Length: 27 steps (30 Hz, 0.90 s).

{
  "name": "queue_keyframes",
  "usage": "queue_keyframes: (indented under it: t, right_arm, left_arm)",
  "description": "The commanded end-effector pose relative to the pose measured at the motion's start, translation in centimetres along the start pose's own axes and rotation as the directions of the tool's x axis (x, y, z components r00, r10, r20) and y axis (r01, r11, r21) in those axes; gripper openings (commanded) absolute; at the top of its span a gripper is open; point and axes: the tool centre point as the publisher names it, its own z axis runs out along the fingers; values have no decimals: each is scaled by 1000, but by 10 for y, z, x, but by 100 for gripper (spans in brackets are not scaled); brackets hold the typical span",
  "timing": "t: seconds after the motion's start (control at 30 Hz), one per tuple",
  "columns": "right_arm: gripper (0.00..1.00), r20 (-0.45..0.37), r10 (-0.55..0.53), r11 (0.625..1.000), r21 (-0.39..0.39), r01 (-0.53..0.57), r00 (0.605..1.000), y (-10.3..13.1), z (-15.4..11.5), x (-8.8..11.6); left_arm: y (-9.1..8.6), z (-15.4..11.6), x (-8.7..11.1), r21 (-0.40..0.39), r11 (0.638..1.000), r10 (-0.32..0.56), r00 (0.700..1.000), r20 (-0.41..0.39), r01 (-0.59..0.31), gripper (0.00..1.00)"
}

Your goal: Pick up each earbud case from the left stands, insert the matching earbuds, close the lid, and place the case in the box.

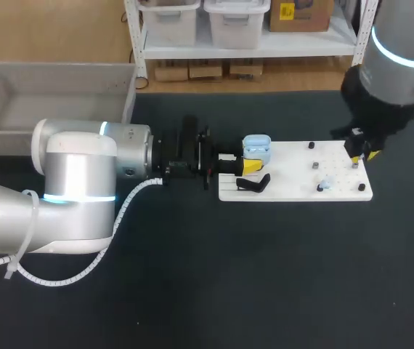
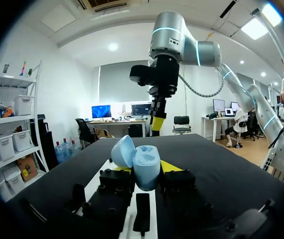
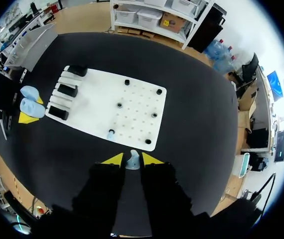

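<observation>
- Over the right end of the white board (image 1: 294, 156), the right gripper (image 3: 132, 158) is pinched on a small pale-blue earbud (image 3: 132, 164), held between its 2 yellow tips.
- At the board's opposite end, the left gripper (image 1: 249, 166) is clamped on the earbud case (image 2: 145, 172) from 2 sides, just above the black stands (image 1: 254, 183).
- From the held earbud, the case lies along the board's long axis, toward the left arm.
- The case is pale blue and rounded. Its lid (image 2: 123, 151) is swung open to one side and its cavity faces up (the pockets look empty to me, judged from a shallow angle).
- 1 more earbud (image 1: 325, 185) rests on the board, much nearer the right arm.
- The grey box (image 1: 129, 98) sits well apart, beyond the left arm.
</observation>
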Motion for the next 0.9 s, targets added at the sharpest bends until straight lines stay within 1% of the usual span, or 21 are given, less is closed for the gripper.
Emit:
queue_keyframes:
  t: [0.03,0.5,0.6,0.67,0.7,0.83,0.9]
  right_arm:
    - [0,-41,0,1000,4,0,999,2,-4,-3]
    - [0,-41,0,1000,4,0,999,2,-4,-3]
    - [0,-33,41,997,-63,-43,999,19,-15,-4]
    - [0,1,78,996,-44,-78,997,26,-22,-6]
    - [0,-6,106,992,-65,-106,994,29,-27,-7]
    - [0,59,195,981,-37,-193,979,40,-36,-14]
    - [0,65,231,973,-44,-228,971,46,-37,-19]
  left_arm:
    - [-1,0,1,-5,1000,2,1000,3,-2,0]
    - [-1,0,1,-5,1000,2,1000,3,-2,0]
    - [-1,0,1,-5,1000,2,1000,3,-2,0]
    - [-1,0,1,-5,1000,2,1000,3,-2,0]
    - [-1,0,1,-5,1000,2,1000,3,-2,0]
    - [-1,0,1,-5,1000,2,1000,3,-2,0]
    - [-1,0,1,-5,1000,2,1000,3,-2,0]
